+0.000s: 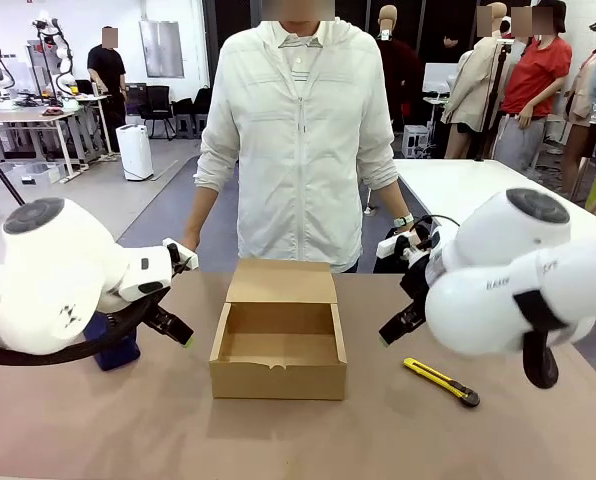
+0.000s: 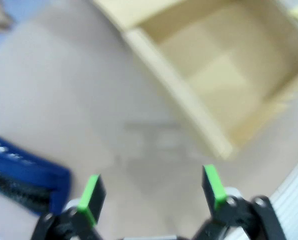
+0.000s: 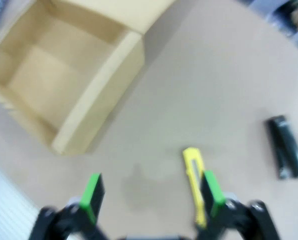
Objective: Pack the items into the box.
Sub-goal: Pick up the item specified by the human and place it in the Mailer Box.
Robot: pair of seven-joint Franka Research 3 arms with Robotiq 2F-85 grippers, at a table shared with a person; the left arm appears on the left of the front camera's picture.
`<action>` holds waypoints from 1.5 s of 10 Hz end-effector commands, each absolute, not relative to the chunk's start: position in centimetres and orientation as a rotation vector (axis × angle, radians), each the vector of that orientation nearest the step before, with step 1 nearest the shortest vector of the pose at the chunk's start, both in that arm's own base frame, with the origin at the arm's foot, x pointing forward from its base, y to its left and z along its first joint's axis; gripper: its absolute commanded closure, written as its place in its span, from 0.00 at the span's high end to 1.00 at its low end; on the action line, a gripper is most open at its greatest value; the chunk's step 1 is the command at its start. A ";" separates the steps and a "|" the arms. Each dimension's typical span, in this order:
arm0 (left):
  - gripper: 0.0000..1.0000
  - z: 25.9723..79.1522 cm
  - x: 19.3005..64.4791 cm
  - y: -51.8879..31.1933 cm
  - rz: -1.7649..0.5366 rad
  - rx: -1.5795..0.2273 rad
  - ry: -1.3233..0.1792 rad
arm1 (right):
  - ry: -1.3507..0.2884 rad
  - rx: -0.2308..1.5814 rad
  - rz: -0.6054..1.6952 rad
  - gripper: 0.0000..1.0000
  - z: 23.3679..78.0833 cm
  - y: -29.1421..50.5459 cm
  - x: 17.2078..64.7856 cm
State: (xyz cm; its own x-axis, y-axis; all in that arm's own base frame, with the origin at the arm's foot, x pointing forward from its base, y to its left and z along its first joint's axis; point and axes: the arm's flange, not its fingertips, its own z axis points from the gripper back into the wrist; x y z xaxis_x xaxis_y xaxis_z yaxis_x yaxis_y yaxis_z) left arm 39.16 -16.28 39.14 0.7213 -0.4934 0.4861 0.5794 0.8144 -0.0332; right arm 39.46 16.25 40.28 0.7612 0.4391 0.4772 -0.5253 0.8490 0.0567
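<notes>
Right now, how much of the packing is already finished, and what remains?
Done: nothing, the cardboard box is open with a bare floor. In hand: nothing, the left gripper and the right gripper hang open and empty over the table. Left: the navy blue pouch, the yellow utility knife and the slim black object lie outside the box and must go in.

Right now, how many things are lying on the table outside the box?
3: a navy blue pouch left of the cardboard box, a yellow utility knife right of it, and a slim black object near the knife. The arms may hide more.
</notes>
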 end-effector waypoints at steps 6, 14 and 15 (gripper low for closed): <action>1.00 48.9 32.6 13.3 0.197 -1.155 -0.592 | -0.635 1.202 -0.145 1.00 45.9 -13.0 30.2; 1.00 46.7 27.8 20.9 0.312 -1.172 -0.616 | -0.683 1.210 -0.450 1.00 43.0 -24.4 26.8; 1.00 46.7 27.8 20.9 0.312 -1.172 -0.616 | -0.683 1.210 -0.450 1.00 43.0 -24.4 26.8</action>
State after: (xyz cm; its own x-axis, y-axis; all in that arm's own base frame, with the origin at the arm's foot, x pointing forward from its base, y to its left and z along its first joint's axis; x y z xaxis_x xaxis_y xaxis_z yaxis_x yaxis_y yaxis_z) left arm 28.32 20.28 46.88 0.8005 0.5354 0.2695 0.0655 0.3688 -0.9272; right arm 26.89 -23.95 42.50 0.7358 -0.6365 0.2313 -0.0249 0.3158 0.9485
